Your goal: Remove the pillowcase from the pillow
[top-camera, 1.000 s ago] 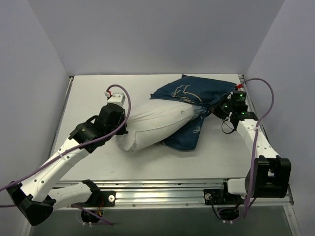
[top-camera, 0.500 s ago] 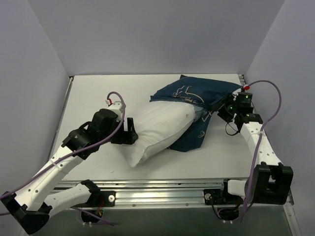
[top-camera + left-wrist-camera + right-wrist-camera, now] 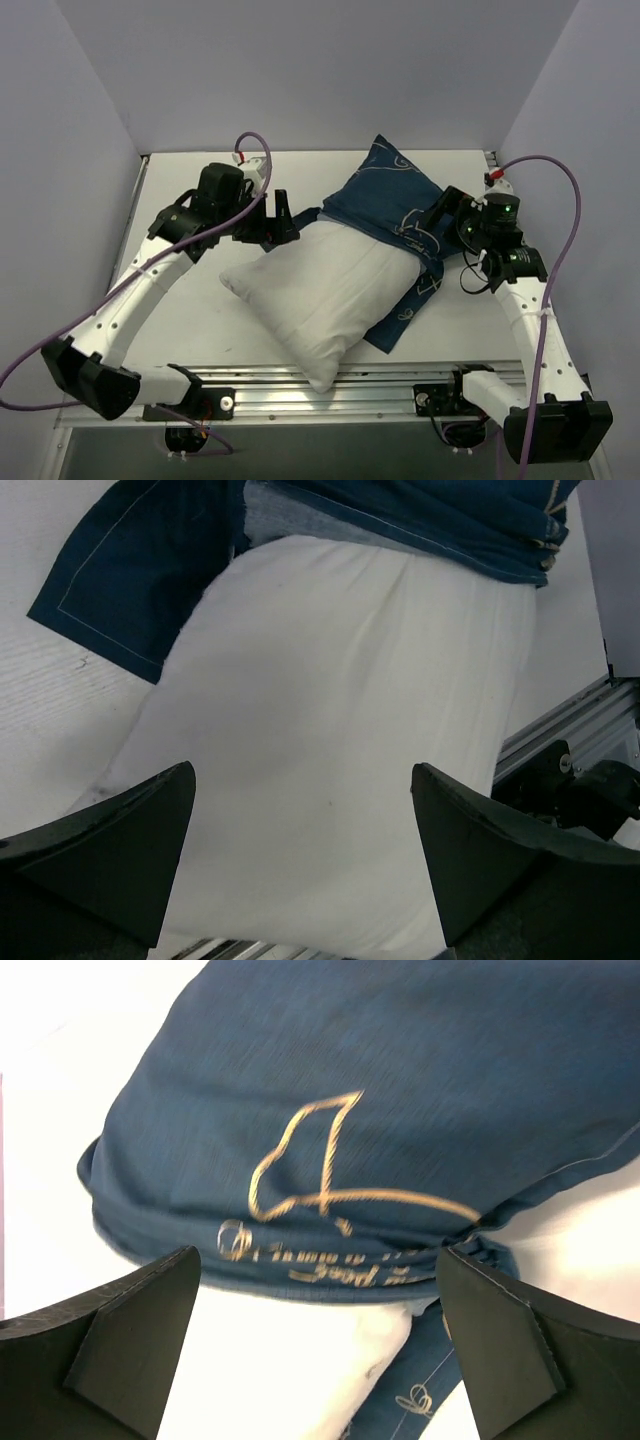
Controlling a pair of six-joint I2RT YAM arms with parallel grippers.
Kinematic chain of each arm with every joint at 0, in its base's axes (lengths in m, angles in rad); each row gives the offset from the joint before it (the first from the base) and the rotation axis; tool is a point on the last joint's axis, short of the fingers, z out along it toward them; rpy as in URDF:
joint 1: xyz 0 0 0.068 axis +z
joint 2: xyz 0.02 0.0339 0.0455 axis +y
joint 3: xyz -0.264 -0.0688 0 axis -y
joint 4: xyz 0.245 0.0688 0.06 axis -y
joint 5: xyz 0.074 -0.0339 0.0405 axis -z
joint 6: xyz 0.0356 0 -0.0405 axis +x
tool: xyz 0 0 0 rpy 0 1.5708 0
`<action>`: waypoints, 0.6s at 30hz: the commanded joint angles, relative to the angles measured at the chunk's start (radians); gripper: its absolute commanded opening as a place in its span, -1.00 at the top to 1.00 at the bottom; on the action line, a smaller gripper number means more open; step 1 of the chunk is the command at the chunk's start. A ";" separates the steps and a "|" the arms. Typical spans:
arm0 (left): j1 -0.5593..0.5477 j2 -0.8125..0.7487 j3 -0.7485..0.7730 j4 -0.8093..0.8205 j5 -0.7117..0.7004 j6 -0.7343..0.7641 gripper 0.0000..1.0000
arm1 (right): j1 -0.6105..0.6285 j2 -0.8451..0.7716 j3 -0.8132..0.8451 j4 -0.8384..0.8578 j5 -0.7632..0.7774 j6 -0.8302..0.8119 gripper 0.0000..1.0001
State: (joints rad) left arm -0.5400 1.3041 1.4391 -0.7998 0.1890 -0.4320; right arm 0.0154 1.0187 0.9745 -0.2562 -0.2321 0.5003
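Stripping half done; pillow (image 3: 320, 290) is seen under spread left gripper (image 3: 302, 780), pillowcase (image 3: 385, 190) under spread right gripper (image 3: 318, 1260); both must be gripped, pulled apart.

Left gripper (image 3: 283, 218) and right gripper (image 3: 441, 212) have opened; pillow (image 3: 320, 290) has slid farther out of pillowcase (image 3: 390, 195), toward near edge.

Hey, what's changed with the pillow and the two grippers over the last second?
Both grippers opened and let go: the left gripper released the bare end of the pillow and moved toward the far side, while the right gripper released the pillowcase. The pillow swung, its bare end now pointing at the near edge. Unchanged: the pillowcase still covers its far end.
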 commanded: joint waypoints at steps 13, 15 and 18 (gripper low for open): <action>0.075 0.524 0.098 0.366 0.454 -0.020 -0.83 | 0.280 0.087 0.137 -0.018 0.043 -0.135 -1.00; 0.074 0.550 0.070 0.410 0.460 -0.056 -0.23 | 0.331 0.134 0.173 -0.025 0.065 -0.161 -0.99; 0.072 0.543 0.061 0.426 0.475 -0.076 0.70 | 0.399 0.205 0.254 -0.026 0.100 -0.190 -0.99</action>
State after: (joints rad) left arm -0.4595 1.8557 1.4982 -0.4889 0.5934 -0.4763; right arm 0.3698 1.1721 1.1465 -0.2810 -0.2012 0.3656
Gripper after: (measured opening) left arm 0.272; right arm 0.995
